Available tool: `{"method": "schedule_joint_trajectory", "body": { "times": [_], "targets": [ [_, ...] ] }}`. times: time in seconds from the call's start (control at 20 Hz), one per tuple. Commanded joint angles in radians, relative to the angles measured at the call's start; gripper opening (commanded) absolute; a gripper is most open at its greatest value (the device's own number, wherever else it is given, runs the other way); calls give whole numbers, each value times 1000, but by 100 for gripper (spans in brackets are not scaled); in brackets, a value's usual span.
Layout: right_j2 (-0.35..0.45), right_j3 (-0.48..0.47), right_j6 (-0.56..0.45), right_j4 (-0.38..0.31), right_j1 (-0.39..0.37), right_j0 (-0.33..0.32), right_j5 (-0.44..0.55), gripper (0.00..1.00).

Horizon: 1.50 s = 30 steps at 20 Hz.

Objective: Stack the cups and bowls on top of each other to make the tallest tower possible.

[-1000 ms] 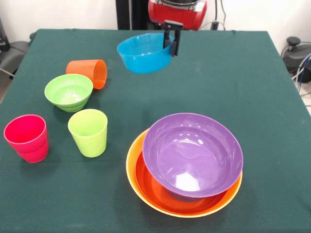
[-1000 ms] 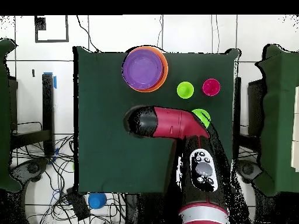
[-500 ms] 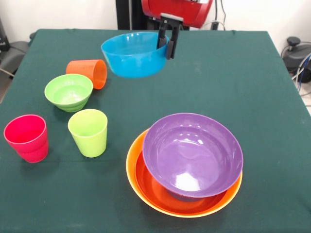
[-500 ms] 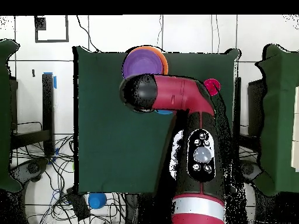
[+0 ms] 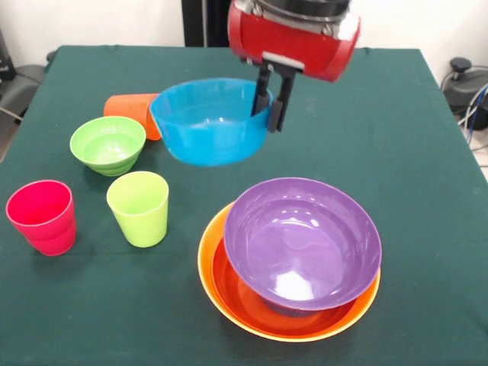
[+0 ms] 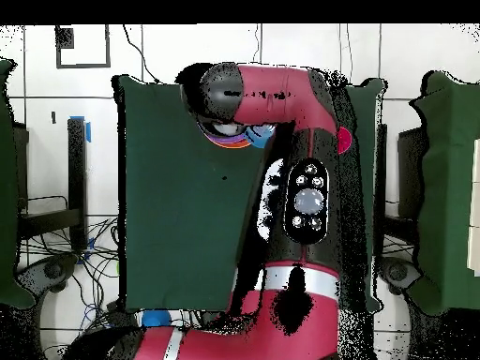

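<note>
My gripper is shut on the right rim of a blue bowl, which hangs tilted in the air above the table. Below and to the right, a purple bowl sits in a red-orange bowl, which sits in a yellow-orange bowl. At the left stand a lime green cup and a pinkish red cup. A small green bowl sits behind them. An orange cup lies on its side, partly hidden by the blue bowl. In the overhead view the arm covers nearly all of these.
A green cloth covers the table. Cables and a black object lie off its right edge. In the overhead view a blue object sits on the floor among cables.
The gripper has carried the blue bowl forward and lower in the front view, toward the purple bowl stack. The bowl now hides part of the orange cup.
</note>
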Motion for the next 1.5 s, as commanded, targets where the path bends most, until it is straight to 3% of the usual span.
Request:
{"method": "schedule_joint_trajectory", "body": {
  "times": [0.05,0.95,1.2,1.5],
  "targets": [
    [26,-217,162,-4,153,47,135,0],
    [-65,-335,211,40,220,110,208,0],
    [-80,-289,251,59,221,134,160,0],
    [-79,-309,262,82,272,145,93,0]
  ]
}}
